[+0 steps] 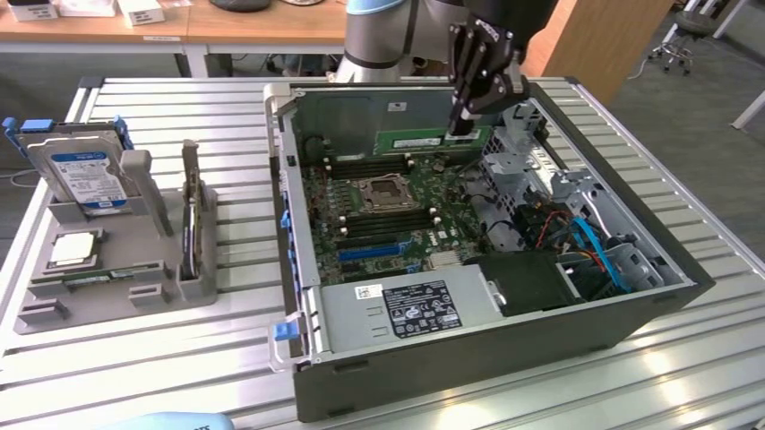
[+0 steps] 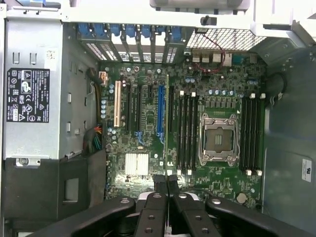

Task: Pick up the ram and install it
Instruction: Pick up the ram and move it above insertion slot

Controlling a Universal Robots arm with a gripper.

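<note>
Ram gripped, held over the open PC case.
Gripper (image 1: pixel 460 133) is closed on one end of the ram (image 1: pixel 413 141), and the stick is level, on edge and clear of the motherboard (image 2: pixel 143 148). It hangs above the black memory slots (image 2: pixel 186 133) just beside the CPU socket (image 1: pixel 385 190), on the socket's side toward the power supply (image 1: pixel 407 309).

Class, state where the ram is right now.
In the exterior view the ram is gripped in the hand, raised over the motherboard.
</note>
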